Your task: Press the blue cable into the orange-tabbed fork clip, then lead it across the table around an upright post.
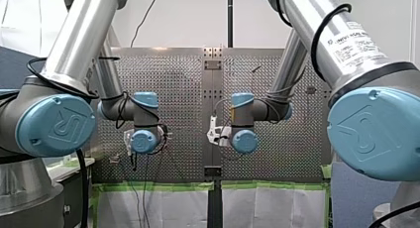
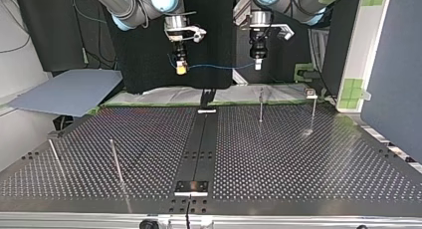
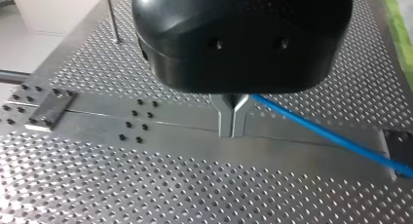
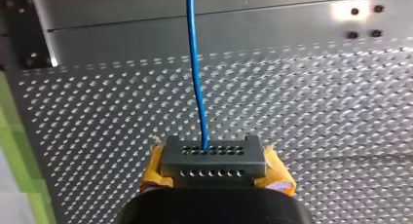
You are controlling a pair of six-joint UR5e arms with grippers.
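Note:
In the top view both grippers hang high above the far edge of the perforated table [image 2: 298,159]. The blue cable [image 2: 219,66] is stretched level between them. My left gripper [image 2: 257,64] is at that view's right. In the left wrist view its metal fingers [image 3: 233,121] are pressed shut on the blue cable [image 3: 331,137], which runs off to one side. My right gripper [image 2: 181,67] shows yellow pads. In the right wrist view they [image 4: 213,171] clamp a grey perforated block [image 4: 213,160], and the blue cable [image 4: 197,78] leaves it straight ahead. I cannot make out an orange-tabbed clip.
Thin upright posts stand on the table: two at the top view's right [image 2: 261,105] [image 2: 313,113], two at its left [image 2: 116,162] [image 2: 54,157]. A black strip [image 2: 201,144] runs down the middle. A grey-blue sheet [image 2: 69,92] lies off the table's left corner.

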